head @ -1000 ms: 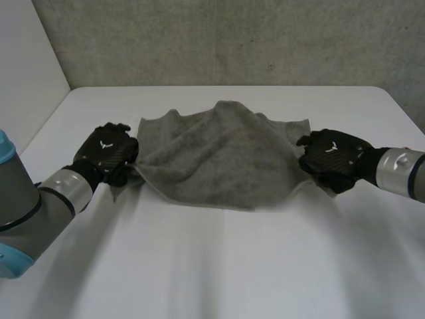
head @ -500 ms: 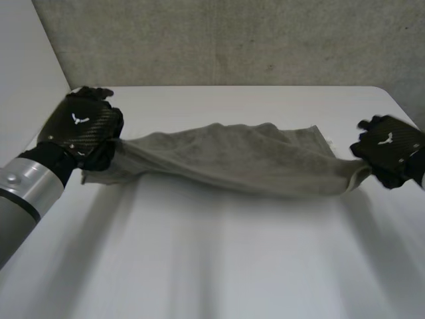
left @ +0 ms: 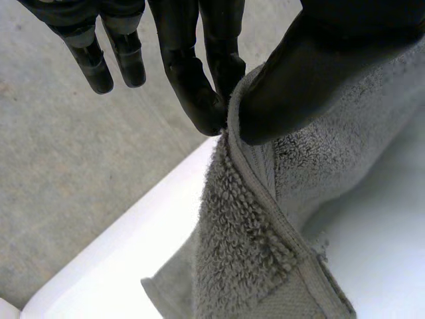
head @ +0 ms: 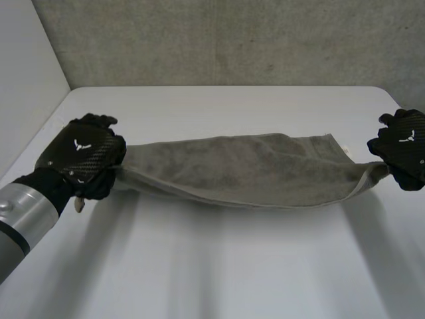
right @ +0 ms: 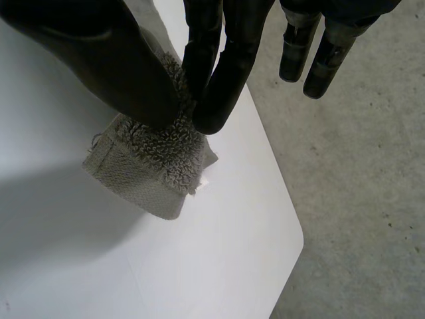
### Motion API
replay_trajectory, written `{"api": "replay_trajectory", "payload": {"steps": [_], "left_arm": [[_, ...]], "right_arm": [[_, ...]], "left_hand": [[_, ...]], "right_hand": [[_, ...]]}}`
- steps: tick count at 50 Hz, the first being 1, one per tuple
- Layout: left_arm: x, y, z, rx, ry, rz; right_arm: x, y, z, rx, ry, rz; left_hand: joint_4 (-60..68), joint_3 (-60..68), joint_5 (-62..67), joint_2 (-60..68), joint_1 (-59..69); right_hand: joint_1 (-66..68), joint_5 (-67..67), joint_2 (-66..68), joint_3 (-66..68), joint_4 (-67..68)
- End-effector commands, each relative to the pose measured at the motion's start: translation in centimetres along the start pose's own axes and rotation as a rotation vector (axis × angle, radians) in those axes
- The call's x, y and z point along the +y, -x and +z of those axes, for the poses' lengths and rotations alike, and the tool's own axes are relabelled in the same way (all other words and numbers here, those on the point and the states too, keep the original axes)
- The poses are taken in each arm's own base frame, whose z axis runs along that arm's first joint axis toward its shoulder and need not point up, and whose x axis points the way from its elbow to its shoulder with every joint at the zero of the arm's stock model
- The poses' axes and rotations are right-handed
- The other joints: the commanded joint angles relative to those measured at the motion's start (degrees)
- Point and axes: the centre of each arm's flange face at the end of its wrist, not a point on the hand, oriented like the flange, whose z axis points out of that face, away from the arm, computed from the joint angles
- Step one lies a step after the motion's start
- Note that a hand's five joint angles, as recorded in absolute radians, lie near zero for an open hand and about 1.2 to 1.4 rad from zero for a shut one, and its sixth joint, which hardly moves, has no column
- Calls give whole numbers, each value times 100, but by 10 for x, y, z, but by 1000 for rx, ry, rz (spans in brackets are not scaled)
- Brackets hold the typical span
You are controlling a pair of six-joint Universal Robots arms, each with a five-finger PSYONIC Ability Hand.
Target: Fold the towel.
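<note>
I pulled the grey terry-cloth towel taut, left hand and right hand pinching its ends, ready for folding.

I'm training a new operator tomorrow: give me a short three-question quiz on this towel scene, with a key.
1. True or false: the towel lies untouched on the table.
2. How does the left hand hold it? A) pinched between thumb and fingers; B) pressed under a flat palm; C) draped over straight fingers.
3. What is the right hand pinching?
Key: 1 false; 2 A; 3 the towel's other end.
</note>
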Motion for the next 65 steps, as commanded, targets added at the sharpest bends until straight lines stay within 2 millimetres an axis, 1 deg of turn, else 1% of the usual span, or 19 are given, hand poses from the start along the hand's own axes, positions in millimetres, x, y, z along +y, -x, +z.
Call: {"api": "replay_trajectory", "payload": {"steps": [1, 6, 12, 17, 21, 25, 32, 35, 36, 38, 39, 41, 42, 46, 48, 50, 51, 55, 65], "left_arm": [[8, -4, -8, 30, 80, 42], [9, -11, -20, 54, 102, 41], [5, -16, -29, 85, 83, 42], [-3, -16, -40, 85, 69, 42], [-16, -8, -44, 45, 28, 56], [-23, 1, -42, 17, 6, 66], [-29, 15, -30, -17, -5, 71], [-16, 19, -11, 4, 47, 47], [-12, 21, -2, 16, 61, 41], [-8, 22, 6, 24, 74, 36], [-8, 22, 6, 24, 74, 36], [7, 27, 29, 45, 119, 17], [7, 27, 29, 45, 119, 16], [17, 29, 46, 59, 146, 5], [26, 33, 64, 67, 165, -3], [30, 34, 71, 70, 168, -4], [33, 36, 78, 69, 172, -4], [40, 37, 91, 75, 178, -7], [57, 38, 119, 77, 163, 0]], "right_arm": [[-1, 2, -8, -53, 24, 13], [2, 21, -23, -219, 49, -13], [10, 23, -30, -249, 70, -48], [4, 12, -40, -209, 46, -84], [-2, 1, -44, -174, 15, -94], [-6, -16, -43, -125, -27, -103], [-6, -27, -36, -94, -51, -119], [-9, -22, -14, -122, -97, -101], [-9, -22, -14, -122, -97, -101], [-16, -17, 1, -122, -109, -95], [-16, -16, 2, -122, -109, -95], [-18, -14, 18, -104, -88, -118], [-18, -14, 18, -104, -88, -118], [-24, -8, 42, -111, -90, -134], [-24, -5, 51, -117, -95, -136], [-22, -2, 69, -109, -99, -127], [-22, -2, 69, -109, -99, -127], [-15, 1, 96, -80, -104, -94], [-7, 15, 136, -25, -105, -98]], "left_hand": [[-269, -227, 315, 285, 741], [-269, -227, 315, 285, 741], [-269, -227, 315, 285, 741], [-269, -227, 315, 285, 741], [-269, -227, 315, 285, 741], [-269, -227, 315, 285, 741], [-269, -227, 315, 285, 741], [-269, -227, 315, 285, 741], [-269, -227, 315, 285, 741], [-269, -227, 315, 285, 741], [-269, -227, 315, 285, 741], [-269, -227, 315, 285, 741], [-269, -227, 315, 285, 741], [-269, -227, 315, 285, 741], [-269, -227, 315, 285, 741], [-269, -227, 315, 285, 741], [-269, -227, 315, 285, 741], [-269, -227, 315, 285, 741], [-269, -227, 315, 285, 741]], "right_hand": [[827, 355, 374, 30, -267], [827, 355, 374, 30, -267], [827, 355, 374, 30, -267], [827, 355, 374, 30, -267], [827, 355, 374, 30, -267], [827, 355, 374, 30, -267], [827, 355, 374, 30, -267], [827, 355, 374, 30, -267], [827, 355, 374, 30, -267], [827, 355, 374, 30, -267], [827, 355, 374, 30, -267], [827, 355, 374, 30, -267], [827, 355, 374, 30, -267], [827, 355, 374, 30, -267], [827, 355, 374, 30, -267], [827, 355, 374, 30, -267], [827, 355, 374, 30, -267], [827, 355, 374, 30, -267], [827, 355, 374, 30, -267]]}}
